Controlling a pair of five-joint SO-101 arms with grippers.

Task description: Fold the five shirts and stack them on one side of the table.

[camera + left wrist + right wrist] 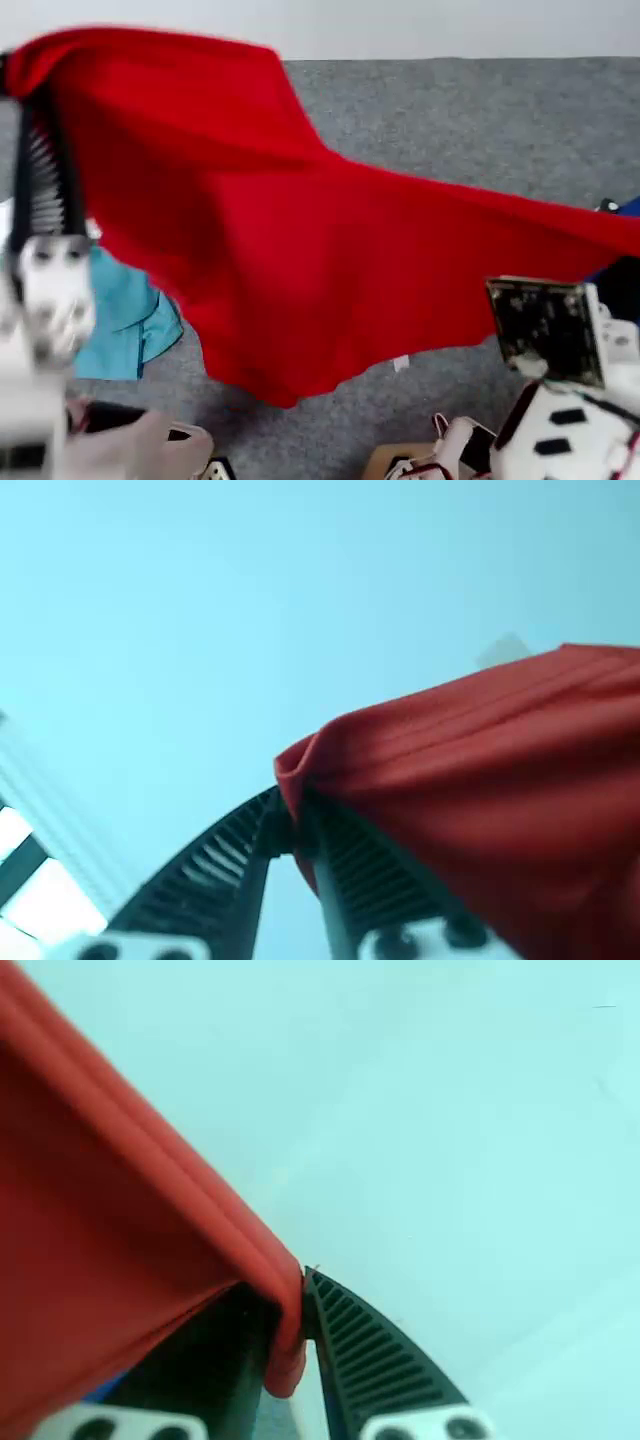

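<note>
A red shirt (290,250) hangs spread in the air across the high view, held up by both arms. My left gripper (293,825) is shut on one corner of the red shirt (480,780); that arm rises at the left in the high view, its gripper (12,75) at the cloth's upper left corner. My right gripper (300,1310) is shut on another edge of the red shirt (110,1260), toward the right side. A teal shirt (125,320) lies on the grey table (480,120) under the red one, partly hidden.
A blue cloth (625,215) peeks out at the right edge of the high view. The arms' white bases (570,430) stand along the near edge. The far right part of the table is bare grey.
</note>
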